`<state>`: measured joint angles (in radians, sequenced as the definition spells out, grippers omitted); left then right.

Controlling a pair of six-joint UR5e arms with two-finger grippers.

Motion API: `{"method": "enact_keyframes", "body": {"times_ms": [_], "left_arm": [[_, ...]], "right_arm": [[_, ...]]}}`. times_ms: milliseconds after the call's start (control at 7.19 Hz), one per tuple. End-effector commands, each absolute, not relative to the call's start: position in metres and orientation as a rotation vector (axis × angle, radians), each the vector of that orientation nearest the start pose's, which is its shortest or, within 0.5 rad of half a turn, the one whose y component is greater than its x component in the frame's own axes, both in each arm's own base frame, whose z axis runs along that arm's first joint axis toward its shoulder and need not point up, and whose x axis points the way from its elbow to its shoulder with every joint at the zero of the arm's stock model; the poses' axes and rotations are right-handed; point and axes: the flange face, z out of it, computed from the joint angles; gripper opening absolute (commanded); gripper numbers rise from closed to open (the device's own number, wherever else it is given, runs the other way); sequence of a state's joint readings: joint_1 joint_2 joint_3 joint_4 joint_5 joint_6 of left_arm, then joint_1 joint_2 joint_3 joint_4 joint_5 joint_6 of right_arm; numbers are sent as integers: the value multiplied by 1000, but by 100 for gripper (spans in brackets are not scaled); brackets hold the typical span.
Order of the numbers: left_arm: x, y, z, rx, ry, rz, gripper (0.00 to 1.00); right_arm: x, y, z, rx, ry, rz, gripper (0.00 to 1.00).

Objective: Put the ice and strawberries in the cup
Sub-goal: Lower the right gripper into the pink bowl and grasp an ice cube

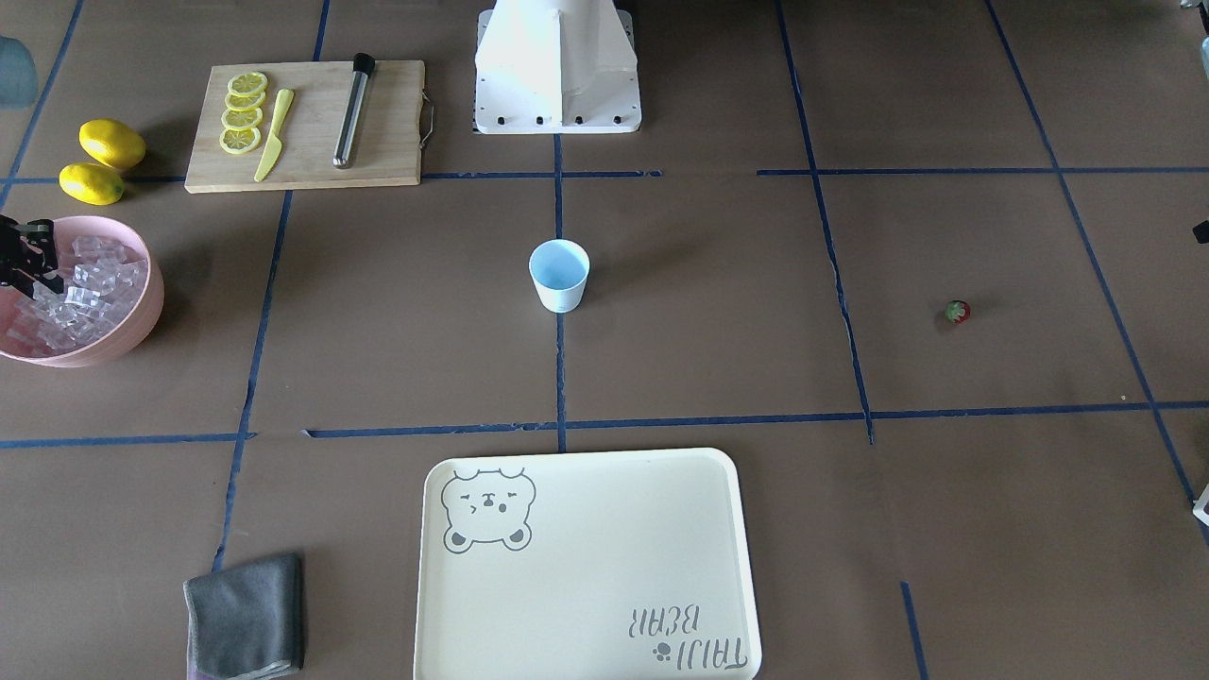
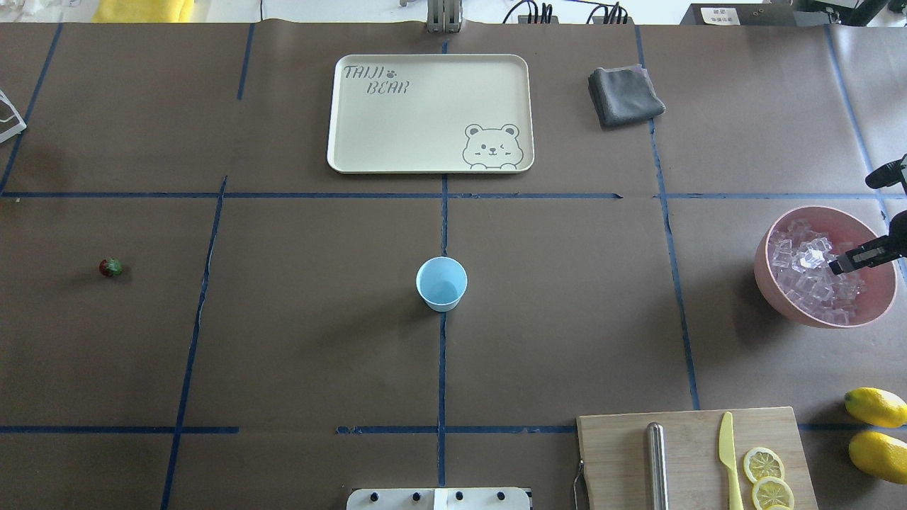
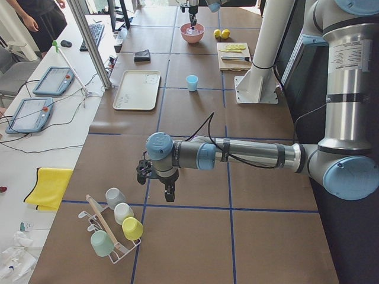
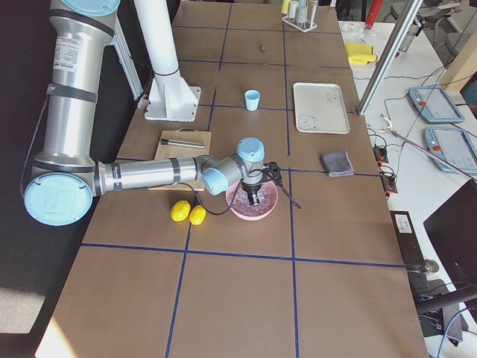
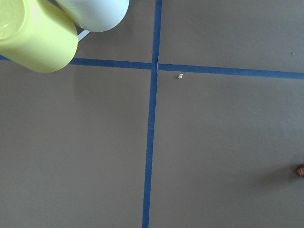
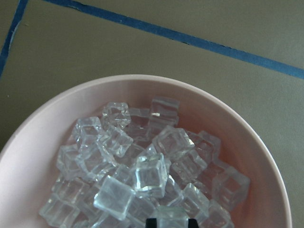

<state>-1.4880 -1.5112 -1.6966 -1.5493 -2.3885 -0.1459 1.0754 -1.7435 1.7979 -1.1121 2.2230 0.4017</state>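
The light blue cup [image 2: 441, 283] stands upright and empty at the table's middle, also in the front view [image 1: 559, 274]. The tiny red strawberry [image 2: 110, 267] lies alone far on my left side and shows at the left wrist view's right edge [image 5: 300, 171]. Clear ice cubes [image 6: 149, 175] fill the pink bowl [image 2: 764, 265] on my right. My right gripper [image 6: 171, 222] is down in the bowl, its tips on either side of one ice cube. My left gripper [image 3: 169, 195] hangs over bare table near a cup rack, far from the strawberry; I cannot tell whether it is open.
A cream tray [image 2: 340, 113] and a grey cloth [image 2: 625, 94] lie at the far side. A cutting board [image 2: 694, 453] with lemon slices, a yellow knife and a steel rod lies near my base, with two lemons [image 2: 877, 406] beside it. Yellow cup [image 5: 33, 38] is on the rack.
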Motion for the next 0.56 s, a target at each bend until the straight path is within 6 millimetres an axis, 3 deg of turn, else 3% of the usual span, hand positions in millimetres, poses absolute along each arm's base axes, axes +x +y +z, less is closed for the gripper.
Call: {"method": "enact_keyframes", "body": {"times_ms": [0,139,417], "left_arm": [[-22,-472,624,-50,817,-41,100],[-22,-472,624,-50,819,-40,100],[-22,-472,624,-50,819,-40,100]], "right_arm": [[-127,-422,570,193,-800,-228,2],[-113,-408,565,201,-802,-218,2],[-107,-401,528,232,-854,-214,2]]}}
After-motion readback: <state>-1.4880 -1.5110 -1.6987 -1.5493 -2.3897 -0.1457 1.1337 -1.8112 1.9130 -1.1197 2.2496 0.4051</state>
